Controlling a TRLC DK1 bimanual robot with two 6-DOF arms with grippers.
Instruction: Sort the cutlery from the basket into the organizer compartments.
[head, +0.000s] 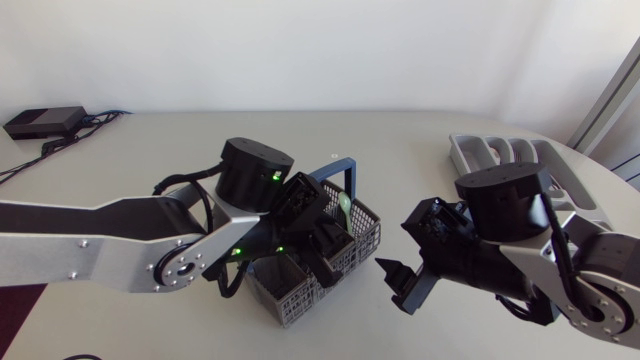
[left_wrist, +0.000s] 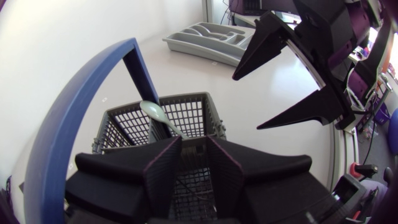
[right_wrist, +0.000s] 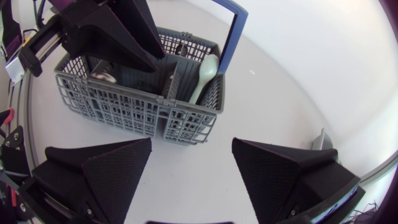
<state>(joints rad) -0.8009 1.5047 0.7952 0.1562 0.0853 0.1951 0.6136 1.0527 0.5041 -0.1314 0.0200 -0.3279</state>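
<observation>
Your left pincer (left_wrist: 194, 144) hangs slightly spread over the blue-handled, grey plastic mesh basket (right_wrist: 143, 109), where a smooth pale-green spoon (right_wrist: 205, 74) leans, your right pincer (right_wrist: 191, 143) gapes wide just beside it, and the moulded grey organizer (head: 500, 155) lies well apart on the matte, pale worktop (head: 400, 150).

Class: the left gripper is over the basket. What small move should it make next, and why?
Probably lower the left gripper slightly and close on the pale green spoon. It hangs open above the basket, the spoon's handle slants down toward its jaws, and the right gripper hovers open beside the basket, holding nothing.
</observation>
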